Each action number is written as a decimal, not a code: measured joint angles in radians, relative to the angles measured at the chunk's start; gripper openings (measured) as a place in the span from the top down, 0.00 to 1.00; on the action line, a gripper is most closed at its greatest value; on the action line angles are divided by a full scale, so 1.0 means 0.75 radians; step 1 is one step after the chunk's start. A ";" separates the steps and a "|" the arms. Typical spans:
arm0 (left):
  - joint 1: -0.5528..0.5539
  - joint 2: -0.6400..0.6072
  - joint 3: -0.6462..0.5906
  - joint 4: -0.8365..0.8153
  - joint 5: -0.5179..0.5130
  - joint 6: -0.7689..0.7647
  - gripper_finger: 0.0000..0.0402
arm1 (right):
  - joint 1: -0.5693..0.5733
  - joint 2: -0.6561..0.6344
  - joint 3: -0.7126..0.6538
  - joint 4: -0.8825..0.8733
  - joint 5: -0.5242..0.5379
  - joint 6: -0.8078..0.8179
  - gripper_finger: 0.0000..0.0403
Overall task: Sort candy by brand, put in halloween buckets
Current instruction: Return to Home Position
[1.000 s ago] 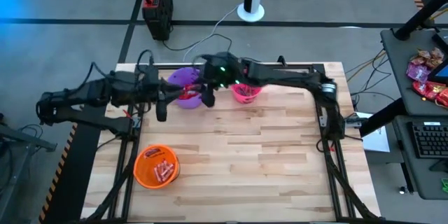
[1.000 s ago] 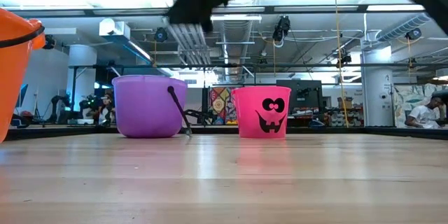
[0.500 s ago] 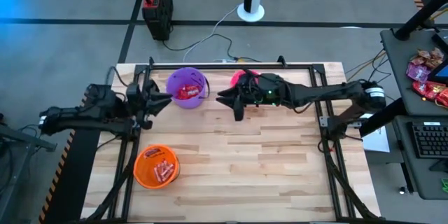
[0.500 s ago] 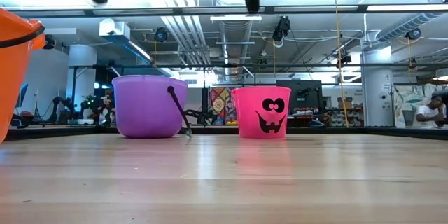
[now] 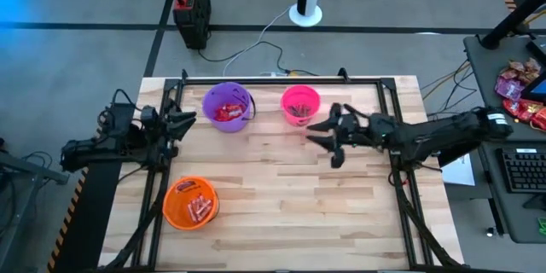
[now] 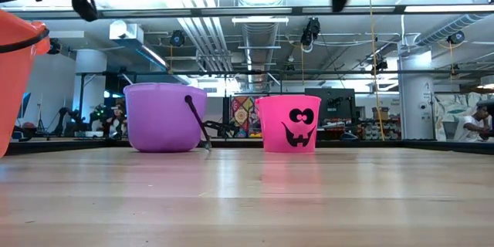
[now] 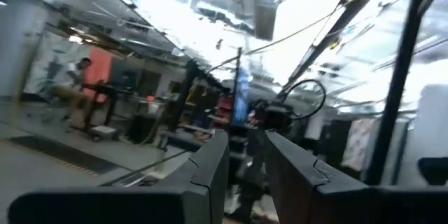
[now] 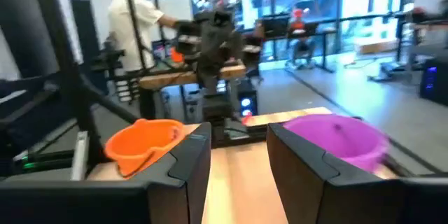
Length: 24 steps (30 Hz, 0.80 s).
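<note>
Three buckets stand on their bases on the wooden table. The purple bucket (image 5: 229,106) (image 6: 164,116) holds red packets, the pink bucket (image 5: 300,104) (image 6: 289,123) holds dark pieces, and the orange bucket (image 5: 190,202) (image 6: 15,77) near the left front holds tan sticks. My left gripper (image 5: 181,122) (image 7: 245,164) hovers open above the table's left edge, left of the purple bucket. My right gripper (image 5: 328,141) (image 8: 238,157) hovers open in the air, just right of and nearer than the pink bucket. Neither holds anything. No loose candy shows on the table.
A black frame rail (image 5: 281,80) runs along the table's far edge and down both sides. Bare wood (image 5: 290,196) fills the middle and near part. A side desk (image 5: 512,94) with red and purple bags stands off to the right. People show in the room behind.
My right gripper has drawn back from beside the purple bucket, past the pink bucket, toward the table's right edge. That uncovers the pink bucket in the high view. My left gripper has pulled back toward the left edge. The buckets have stayed in place.
</note>
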 joint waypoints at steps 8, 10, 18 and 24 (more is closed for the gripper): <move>0.000 -0.157 -0.107 -0.067 -0.122 0.005 0.81 | -0.016 -0.452 -0.379 0.012 0.005 -0.108 0.69; 0.000 -0.151 -0.144 -0.026 -0.157 0.024 0.81 | -0.024 -0.600 -0.476 0.012 0.025 -0.121 0.69; 0.000 -0.156 -0.327 0.142 -0.328 -0.001 0.81 | -0.025 -1.245 -0.807 0.007 0.116 -0.100 0.67; -0.003 -0.150 -0.320 -0.100 -0.220 0.036 0.81 | -0.025 -1.359 -0.794 -0.197 0.035 -0.222 0.67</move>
